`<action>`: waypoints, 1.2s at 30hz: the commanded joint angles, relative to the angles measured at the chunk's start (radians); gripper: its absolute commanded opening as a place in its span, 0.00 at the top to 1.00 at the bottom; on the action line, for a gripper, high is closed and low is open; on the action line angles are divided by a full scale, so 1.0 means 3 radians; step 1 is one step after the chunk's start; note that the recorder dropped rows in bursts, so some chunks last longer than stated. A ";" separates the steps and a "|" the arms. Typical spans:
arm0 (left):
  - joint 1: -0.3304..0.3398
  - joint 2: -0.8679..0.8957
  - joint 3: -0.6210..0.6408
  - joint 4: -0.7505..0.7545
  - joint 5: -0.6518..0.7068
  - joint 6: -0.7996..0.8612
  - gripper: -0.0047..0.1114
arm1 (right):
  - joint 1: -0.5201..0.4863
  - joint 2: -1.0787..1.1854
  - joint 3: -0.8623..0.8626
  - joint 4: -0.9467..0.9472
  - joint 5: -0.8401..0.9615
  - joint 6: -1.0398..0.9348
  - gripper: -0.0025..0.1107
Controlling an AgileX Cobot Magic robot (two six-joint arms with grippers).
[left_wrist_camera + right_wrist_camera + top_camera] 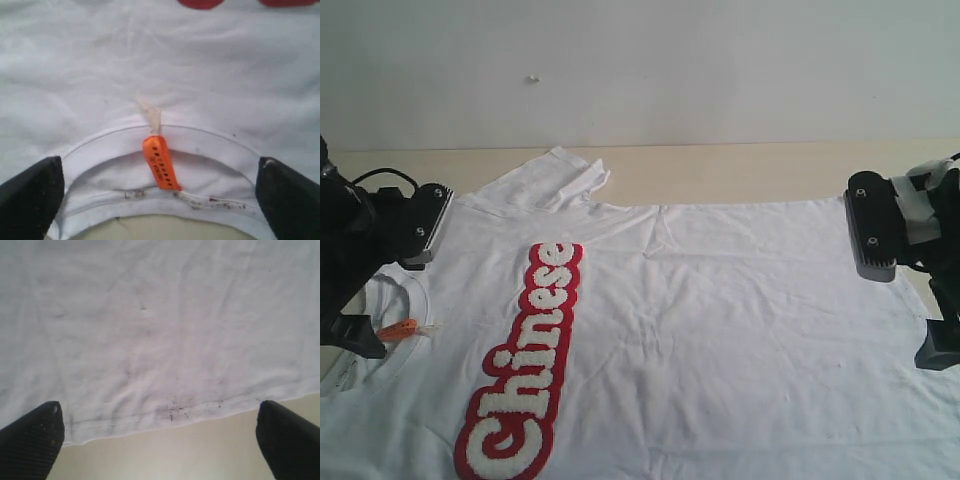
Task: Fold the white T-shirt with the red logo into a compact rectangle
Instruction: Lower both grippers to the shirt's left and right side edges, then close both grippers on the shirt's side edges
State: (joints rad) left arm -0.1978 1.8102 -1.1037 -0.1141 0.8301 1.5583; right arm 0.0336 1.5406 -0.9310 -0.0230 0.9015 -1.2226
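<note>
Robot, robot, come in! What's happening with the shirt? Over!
Left gripper open, over the collar. Right gripper open, over the hem. White T-shirt spread out, red logo up, not folded yet. Nothing seen lying on it.

The left gripper (159,202) hangs at the left side of the scene, its jaws spread wide and holding nothing. The right gripper (160,442) hangs at the right side, equally wide and empty.

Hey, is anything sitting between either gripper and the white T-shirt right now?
Nothing visible. The open left gripper hangs over the collar and orange tag of the white T-shirt, the open right gripper over its hem.
</note>
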 commanded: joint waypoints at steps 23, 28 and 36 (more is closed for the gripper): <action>0.0099 0.0576 -0.0315 -0.0057 0.0030 0.0036 0.06 | 0.0005 0.0633 -0.0012 -0.0236 -0.0679 -0.0347 0.05; 0.0099 0.0583 -0.0315 -0.0074 0.0031 0.0036 0.06 | 0.0005 0.0885 -0.0012 -0.0217 -0.0979 -0.0413 0.05; 0.0099 0.0597 -0.0315 -0.0087 0.0046 0.0036 0.06 | -0.0232 0.1070 -0.0012 0.0055 -0.0956 -0.0615 0.05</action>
State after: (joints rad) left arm -0.1704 1.9865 -1.1946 -0.1228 0.8321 1.5664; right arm -0.0023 1.8596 -0.9332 -0.0499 0.6172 -1.3638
